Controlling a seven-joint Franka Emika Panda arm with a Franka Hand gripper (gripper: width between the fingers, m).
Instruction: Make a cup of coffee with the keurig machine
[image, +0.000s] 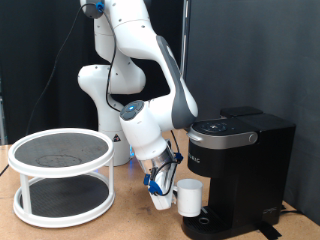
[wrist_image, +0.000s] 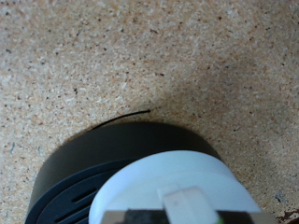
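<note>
The keurig machine (image: 245, 150) is a black boxy coffee maker at the exterior view's right, lid closed, with a round drip base (image: 200, 222) in front. My gripper (image: 170, 197) reaches down from the left and is shut on the plain white cup (image: 189, 196). It holds the cup upright just above the drip base, under the machine's front. In the wrist view the cup (wrist_image: 168, 177) sits between my fingers (wrist_image: 187, 201), with the black ribbed drip base (wrist_image: 79, 177) right beneath it.
A white two-tier round rack (image: 62, 170) stands on the wooden table (image: 125, 215) at the exterior view's left. A thin black cable (wrist_image: 121, 117) lies on the table by the drip base. A dark curtain hangs behind.
</note>
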